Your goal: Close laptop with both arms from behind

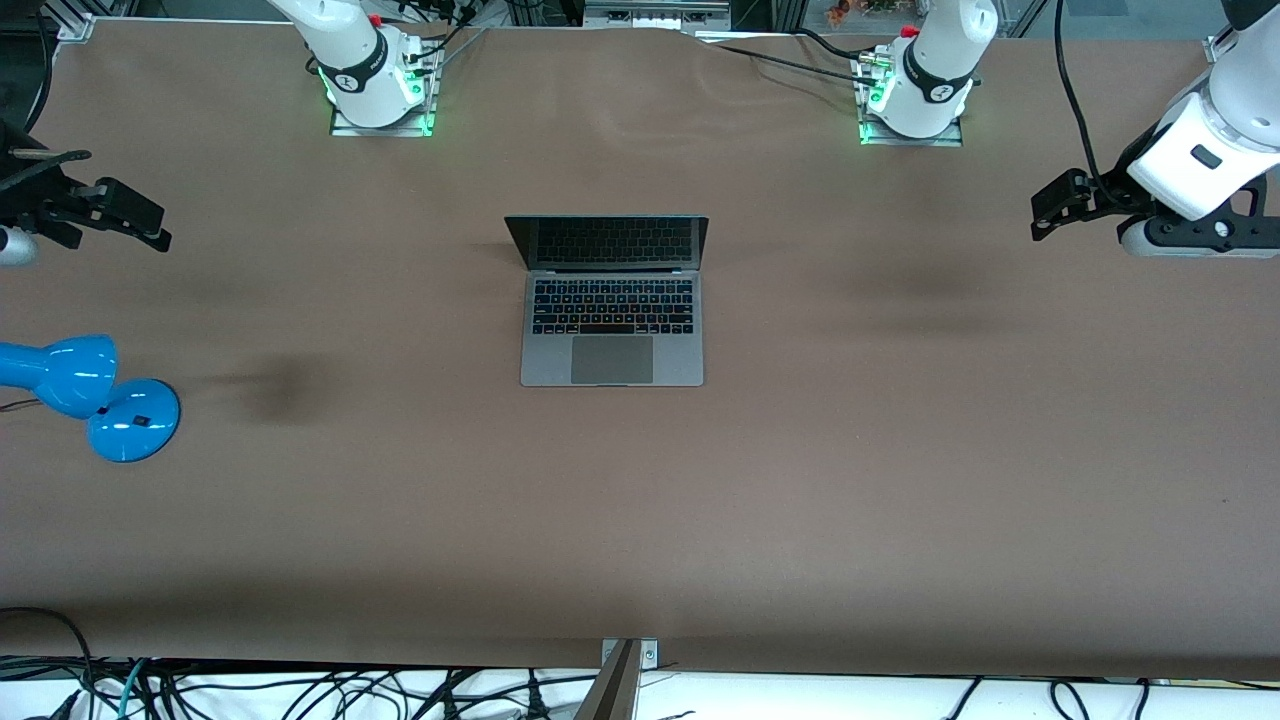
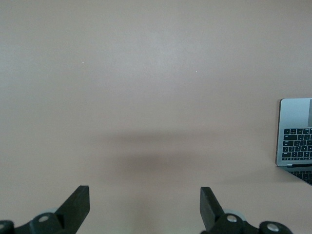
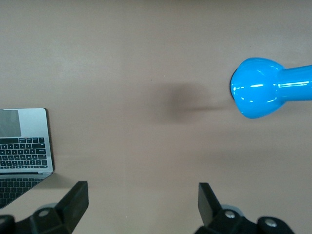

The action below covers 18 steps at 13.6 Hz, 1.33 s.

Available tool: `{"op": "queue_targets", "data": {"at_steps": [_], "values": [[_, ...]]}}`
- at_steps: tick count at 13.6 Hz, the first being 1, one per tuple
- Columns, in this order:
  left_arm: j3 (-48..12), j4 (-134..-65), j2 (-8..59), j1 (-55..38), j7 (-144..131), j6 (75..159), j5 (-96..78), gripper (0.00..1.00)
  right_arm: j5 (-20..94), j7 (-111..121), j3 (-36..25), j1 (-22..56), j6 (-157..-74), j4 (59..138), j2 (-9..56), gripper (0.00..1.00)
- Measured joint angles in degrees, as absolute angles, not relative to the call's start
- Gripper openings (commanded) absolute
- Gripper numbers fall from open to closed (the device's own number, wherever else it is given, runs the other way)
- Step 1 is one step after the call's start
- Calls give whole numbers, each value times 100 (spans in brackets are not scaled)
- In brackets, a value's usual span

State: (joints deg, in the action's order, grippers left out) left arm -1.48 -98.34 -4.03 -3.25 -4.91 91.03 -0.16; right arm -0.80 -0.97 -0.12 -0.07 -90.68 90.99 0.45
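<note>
From my remote station, the nearest thing to the front camera was the blue lamp [image 1: 90, 395], resting on the desk [image 1: 700, 520] at the right arm's end. My first worry was this lamp: the right gripper [image 1: 110, 215] hung in the air high up and to one side of it, and a low or careless swing toward the middle could knock its head.

Farther from the camera, in the middle of the desk, the laptop [image 1: 612, 300] sat open, with its keyboard facing the camera and its screen leaning back toward the arm bases. I judged the main risk to be uneven pushing. If one gripper reached the lid before the other, the laptop could turn or slide instead of closing, and a fast push could slam the screen.

The left gripper [image 1: 1070, 200] hovered over bare desk at the left arm's end. Both grippers had their fingers spread wide, holding nothing, well apart from the laptop.
</note>
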Motion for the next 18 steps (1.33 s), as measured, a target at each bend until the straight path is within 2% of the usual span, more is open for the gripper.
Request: {"op": "queue_targets", "data": {"at_steps": [12,18], "values": [[-131,-9700,-361,-299,-612,9061,-16,100,-80,-97,-12,-7,-9066,9099,48,100],[-156,-9556,128,-311,-617,9089,-18,100,-125,-97,-12,-6,-9072,9099,61,100]]}}
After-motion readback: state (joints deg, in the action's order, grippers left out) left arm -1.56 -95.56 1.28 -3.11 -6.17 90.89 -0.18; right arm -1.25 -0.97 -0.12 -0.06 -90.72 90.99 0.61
